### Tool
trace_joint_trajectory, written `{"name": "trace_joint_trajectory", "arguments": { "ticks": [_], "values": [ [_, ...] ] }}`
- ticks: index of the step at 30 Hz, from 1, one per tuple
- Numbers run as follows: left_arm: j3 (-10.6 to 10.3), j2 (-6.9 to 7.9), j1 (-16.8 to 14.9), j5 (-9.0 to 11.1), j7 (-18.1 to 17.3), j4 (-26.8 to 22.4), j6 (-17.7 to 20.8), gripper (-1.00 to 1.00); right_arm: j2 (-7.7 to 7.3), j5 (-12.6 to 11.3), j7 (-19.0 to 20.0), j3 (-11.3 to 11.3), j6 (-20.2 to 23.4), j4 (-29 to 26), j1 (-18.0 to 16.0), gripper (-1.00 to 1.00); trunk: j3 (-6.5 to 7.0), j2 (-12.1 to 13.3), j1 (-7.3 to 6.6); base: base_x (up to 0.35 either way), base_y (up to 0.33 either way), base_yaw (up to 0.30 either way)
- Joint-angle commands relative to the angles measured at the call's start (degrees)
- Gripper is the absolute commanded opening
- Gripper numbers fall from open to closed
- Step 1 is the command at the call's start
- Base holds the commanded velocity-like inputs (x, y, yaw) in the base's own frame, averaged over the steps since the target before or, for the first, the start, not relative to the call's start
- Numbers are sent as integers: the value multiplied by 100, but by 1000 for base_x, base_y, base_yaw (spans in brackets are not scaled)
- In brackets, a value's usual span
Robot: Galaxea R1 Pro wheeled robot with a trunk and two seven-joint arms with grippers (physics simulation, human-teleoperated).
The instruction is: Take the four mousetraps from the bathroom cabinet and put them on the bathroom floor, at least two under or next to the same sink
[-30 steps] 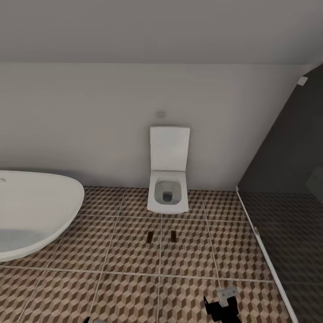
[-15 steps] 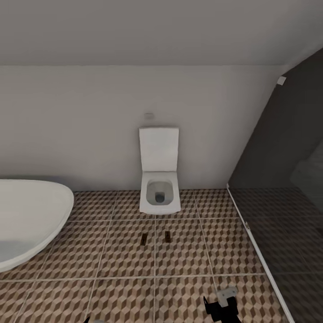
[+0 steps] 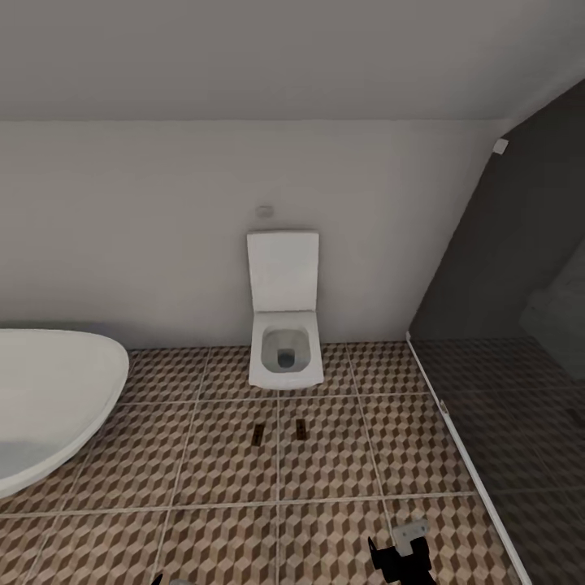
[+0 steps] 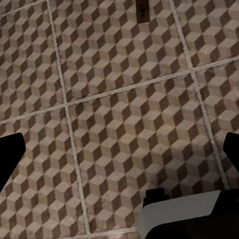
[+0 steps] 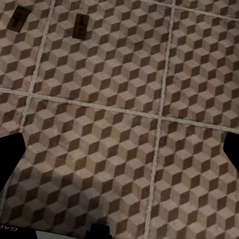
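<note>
**Bathroom view swung slightly, two traps lying on the tiles**

Compared with a second ago: whole head view shifted, so a camera move, not a move of things. Toilet now a little further left in the picture, less of the bathtub in view, more of the dark glass panel. Traps in the same spots relative to the toilet and grout lines.

Largest first. Pale wall (image 3: 162,227) across the back under a sloped ceiling. Bathroom floor (image 3: 227,520) of cube-patterned tiles in brown, beige and white, pale grout. Smoky dark glass shower panel (image 3: 520,325) at right, its white base rail running diagonally over the tiles. White bathtub (image 3: 49,398) at left, cut by the picture edge. White toilet (image 3: 283,345) against the wall, lid up, small flush plate (image 3: 264,211) above it.

Two mousetraps flat on the floor just in front of the toilet, near each other but apart, one either side of a grout line: left mousetrap (image 3: 258,435), right mousetrap (image 3: 301,429). Same pair visible from the right wrist, one (image 5: 20,18) and the other (image 5: 80,26); one dark plate (image 4: 143,9) at the edge of the left wrist view.

Right gripper (image 3: 402,556) low in the head view over the tiles, well short of the traps. From each wrist camera, black fingertips (image 4: 10,152) and (image 5: 10,152) at opposite edges, spread wide, bare floor between, clasping nothing.

Writing: white letters on the black body at the right wrist view's edge, cut off, not readable.
</note>
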Motion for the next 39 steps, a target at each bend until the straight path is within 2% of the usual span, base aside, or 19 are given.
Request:
{"name": "trace_joint_trajectory", "arguments": {
  "ticks": [1, 7, 12, 23, 25, 29, 30, 34, 36, 37, 39],
  "values": [
    [-49, -7, -7, 21, 20, 23, -26, 100, 0, -59, -3, 51, -16, 2, -3, 100, -9, -10, 3, 0, 0, -4],
    [-49, -7, -7, 22, 20, 23, -27, 100, 9, -60, -6, 47, -5, 2, -3, 100, -9, -10, 3, 0, 0, -2],
    [-49, -6, -7, 24, 25, 23, -30, 100, 15, -60, -23, 40, 211, 1, -3, 100, -9, -10, 3, 0, 0, 0],
    [-42, -15, -7, 27, 75, 21, 93, 100, 21, -67, -16, 37, 1578, 10, 41, 100, -9, -10, 3, 0, 0, 0],
    [-32, -19, -5, 27, 78, 22, 246, 100, 32, -67, -6, 37, 1902, 15, 81, 100, -9, -10, 3, 0, 0, 0],
    [-25, -21, 40, 32, 80, 22, 574, 100, 41, -67, 7, 37, 2226, 18, 186, 100, -9, -10, 3, 0, 0, 0],
    [-21, -22, 72, 55, 83, 22, 755, 100, 46, -67, 13, 37, 2318, 19, 252, 100, -9, -10, 3, 0, 0, 0],
    [26, -14, 110, 227, 87, 23, 1058, 100, 62, -67, 21, 35, 2413, 20, 423, 100, -9, -10, 3, 0, 0, 0],
    [86, -9, 122, 382, 88, 26, 1161, 100, 73, -67, 23, 33, 2437, 20, 517, 100, -9, -10, 3, 0, 0, 0],
    [153, -3, 129, 559, 87, 26, 1234, 100, 82, -67, 25, 31, 2453, 20, 606, 100, -9, -10, 3, 0, 0, 0],
    [204, 5, 137, 729, 85, 28, 1283, 100, 88, -67, 29, 30, 2462, 20, 686, 100, -9, -10, 3, 0, 0, 0]
  ]
}}
